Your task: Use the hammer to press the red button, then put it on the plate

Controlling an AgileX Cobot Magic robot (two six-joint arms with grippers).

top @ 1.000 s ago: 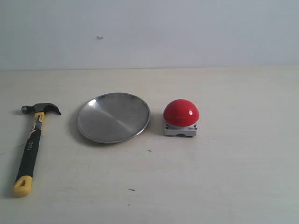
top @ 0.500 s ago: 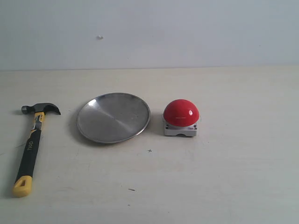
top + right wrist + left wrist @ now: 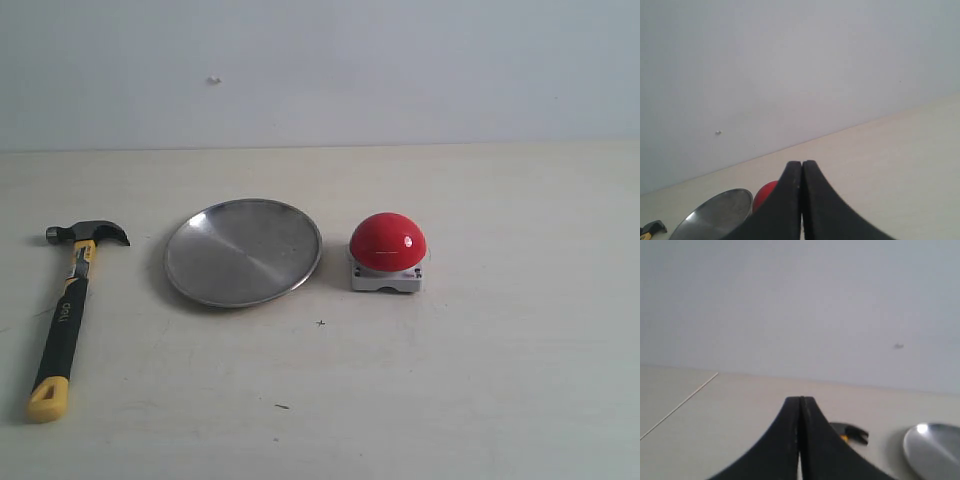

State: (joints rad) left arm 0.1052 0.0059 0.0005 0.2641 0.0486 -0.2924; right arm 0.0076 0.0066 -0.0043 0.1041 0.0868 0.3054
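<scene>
— Three things lie untouched on the pale tabletop (image 3: 480, 380). A claw hammer (image 3: 68, 310) with a dark metal head and a black-and-yellow handle is at the left. A round shallow silver metal plate (image 3: 243, 252) is in the middle. A glossy red dome button (image 3: 387, 243) on a grey square base sits just right of the plate.

— And the arms?

— Neither shows in the exterior view. In the wrist views the left gripper (image 3: 800, 402) and the right gripper (image 3: 801, 165) each have black jaws pressed together on nothing, facing the grey wall (image 3: 400, 70).

— So this is the very first step, I'd say: fetching the hammer. How does it lie?

— It lies flat, well apart from the button, with the plate between them. Its long axis runs near to far, with the head at the far end and the yellow butt nearest, angled slightly leftward. The claw points toward the plate and the striking face points away from it.

— Then the left arm likely has to part its jaws, come down over the black grip and close across that axis.
</scene>
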